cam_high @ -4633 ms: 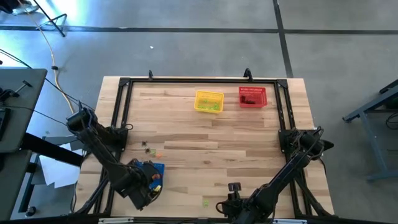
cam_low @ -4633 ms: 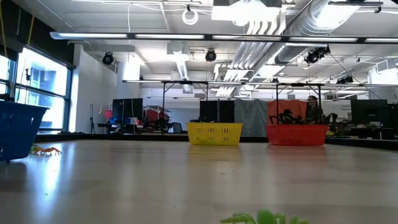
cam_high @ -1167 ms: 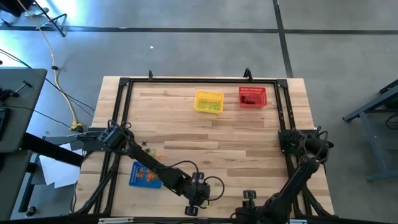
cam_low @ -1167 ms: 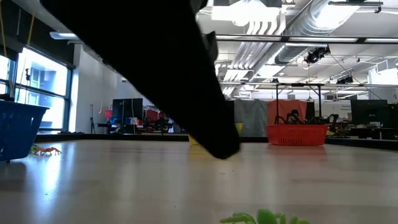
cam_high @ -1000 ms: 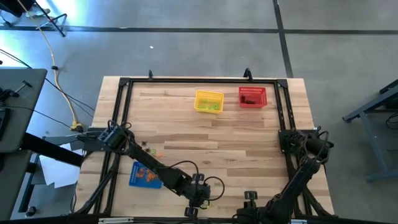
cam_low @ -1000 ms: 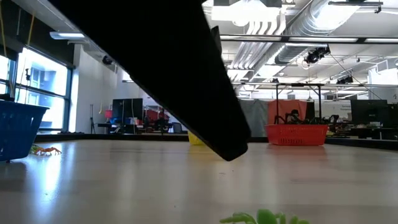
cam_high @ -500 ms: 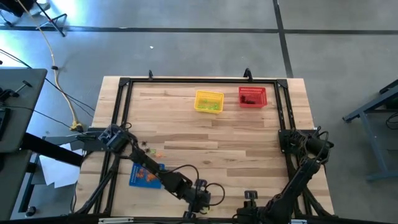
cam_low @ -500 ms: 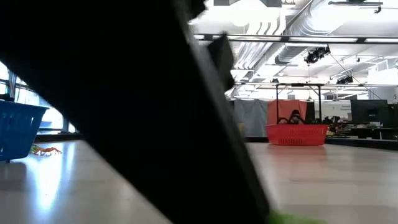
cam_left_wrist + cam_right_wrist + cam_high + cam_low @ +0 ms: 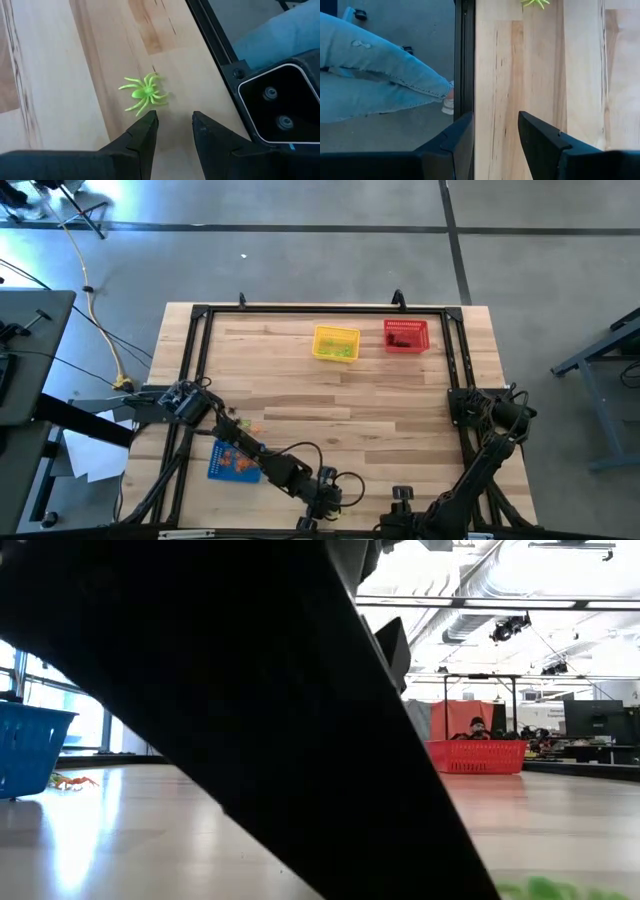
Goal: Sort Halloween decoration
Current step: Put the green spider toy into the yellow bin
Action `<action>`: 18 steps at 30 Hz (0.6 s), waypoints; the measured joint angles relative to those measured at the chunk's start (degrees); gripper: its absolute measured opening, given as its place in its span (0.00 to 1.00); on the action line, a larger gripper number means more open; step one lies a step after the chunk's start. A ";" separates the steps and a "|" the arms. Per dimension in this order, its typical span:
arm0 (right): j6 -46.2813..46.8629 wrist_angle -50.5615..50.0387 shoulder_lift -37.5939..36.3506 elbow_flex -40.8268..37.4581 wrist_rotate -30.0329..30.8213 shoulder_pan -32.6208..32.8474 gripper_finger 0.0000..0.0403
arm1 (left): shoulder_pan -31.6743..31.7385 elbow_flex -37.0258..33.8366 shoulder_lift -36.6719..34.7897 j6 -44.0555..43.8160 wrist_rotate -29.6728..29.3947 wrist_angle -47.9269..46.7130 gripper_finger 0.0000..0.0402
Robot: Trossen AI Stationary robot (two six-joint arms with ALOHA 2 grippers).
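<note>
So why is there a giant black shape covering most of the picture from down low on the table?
In the low view the left arm sits right against the lens, a dark featureless mass; in the high view it stretches toward the near table edge.

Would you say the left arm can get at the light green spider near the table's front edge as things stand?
Probably yes: the left gripper hovers just short of the green spider, fingers open, with only bare table between them.

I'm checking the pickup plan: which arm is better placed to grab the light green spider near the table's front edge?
Left. The left gripper hangs open right by the green spider, which lies just ahead of its fingertips. The right gripper, also open, sits over the table edge, with the spider only at the border of its view.
</note>
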 joint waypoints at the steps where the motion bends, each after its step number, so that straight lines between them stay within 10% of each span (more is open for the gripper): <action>1: 0.00 -0.02 0.00 0.00 0.00 0.00 0.37 | -0.04 0.02 0.00 0.00 -0.16 -0.03 0.29; 18: 1.11 0.00 0.00 0.00 1.07 0.00 0.37 | -0.15 6.65 0.26 6.70 -3.56 -8.78 0.29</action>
